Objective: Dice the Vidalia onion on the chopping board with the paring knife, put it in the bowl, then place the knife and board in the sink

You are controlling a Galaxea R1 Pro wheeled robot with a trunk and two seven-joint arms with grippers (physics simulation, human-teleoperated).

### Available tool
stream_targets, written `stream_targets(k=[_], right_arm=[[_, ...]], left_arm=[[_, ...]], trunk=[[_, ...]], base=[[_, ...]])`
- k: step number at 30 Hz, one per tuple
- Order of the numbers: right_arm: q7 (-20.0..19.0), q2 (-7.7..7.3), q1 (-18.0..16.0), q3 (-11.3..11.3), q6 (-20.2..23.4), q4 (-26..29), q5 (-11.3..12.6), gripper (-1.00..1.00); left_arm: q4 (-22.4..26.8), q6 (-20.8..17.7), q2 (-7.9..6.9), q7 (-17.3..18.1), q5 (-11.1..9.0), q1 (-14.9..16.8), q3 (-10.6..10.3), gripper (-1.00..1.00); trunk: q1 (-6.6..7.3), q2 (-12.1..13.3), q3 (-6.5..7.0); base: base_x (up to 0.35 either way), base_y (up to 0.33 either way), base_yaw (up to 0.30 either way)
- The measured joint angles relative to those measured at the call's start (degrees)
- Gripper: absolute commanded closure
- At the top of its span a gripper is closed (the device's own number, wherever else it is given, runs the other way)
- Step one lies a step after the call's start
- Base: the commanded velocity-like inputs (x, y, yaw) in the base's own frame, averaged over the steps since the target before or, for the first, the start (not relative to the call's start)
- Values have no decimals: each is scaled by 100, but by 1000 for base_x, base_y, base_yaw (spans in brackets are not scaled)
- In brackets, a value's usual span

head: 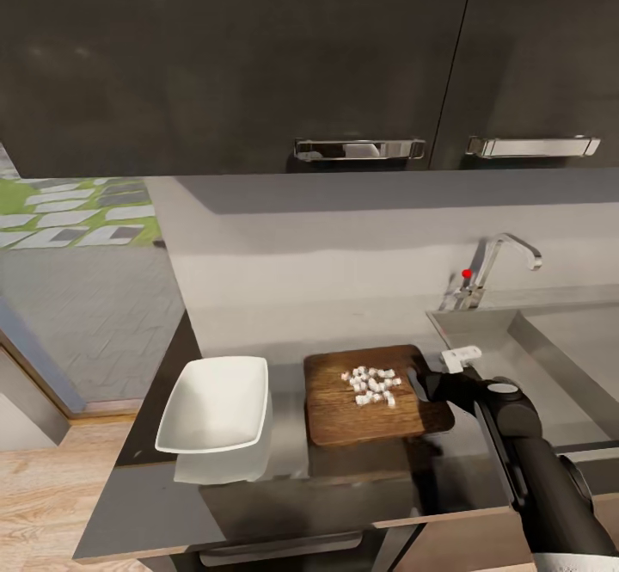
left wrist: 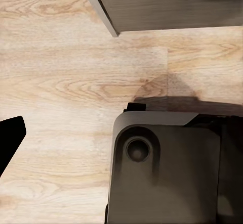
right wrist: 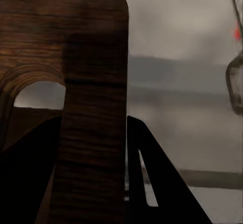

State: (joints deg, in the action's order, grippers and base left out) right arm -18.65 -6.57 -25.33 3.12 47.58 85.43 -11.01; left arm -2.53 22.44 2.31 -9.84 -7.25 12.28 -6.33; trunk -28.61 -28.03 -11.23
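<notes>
While the onion already lies diced, the step in hand looks like getting the bits into the bowl: the right gripper [head: 427, 380] has its two fingers closed on the handle end of the chopping board [head: 344, 404], one on each face of the wood beside the slot hole, as the right wrist view shows [right wrist: 91, 133]. The board looks slightly raised off the countertop [head: 284, 486] at the gripper's end, though I cannot tell for sure.

The diced onion [head: 371, 385] is a loose cluster of small pale cubes on the brown wood, just ahead of the fingertips. The white square bowl [head: 215, 404] stands beyond the board's far end, close to it but apart. The sink [head: 550, 340] is on the gripper's other side, with its chrome tap [head: 507, 258] and red knob behind.

The next move would call for carrying the board over the bowl and tipping it slowly, so the bits slide in and do not scatter.

The left gripper's state I cannot tell; its wrist view shows wooden floor [left wrist: 61, 57] and the robot's base [left wrist: 167, 168].
</notes>
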Motion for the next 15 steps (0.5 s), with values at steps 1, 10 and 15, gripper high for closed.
stream_targets(k=[1,10,15], right_arm=[[0,15,-33,-3,2,33,15,100],[-1,41,-330,-12,0,328,12,100],[8,40,-496,-11,7,492,16,100]], left_arm=[[-1,0,-2,0,0,0,0,-100],[-3,4,-6,1,0,0,-1,-100],[-3,0,-6,6,0,0,-2,-100]], trunk=[[0,0,0],[0,0,0],[0,0,0]], base=[[0,0,0],[0,0,0],[0,0,0]])
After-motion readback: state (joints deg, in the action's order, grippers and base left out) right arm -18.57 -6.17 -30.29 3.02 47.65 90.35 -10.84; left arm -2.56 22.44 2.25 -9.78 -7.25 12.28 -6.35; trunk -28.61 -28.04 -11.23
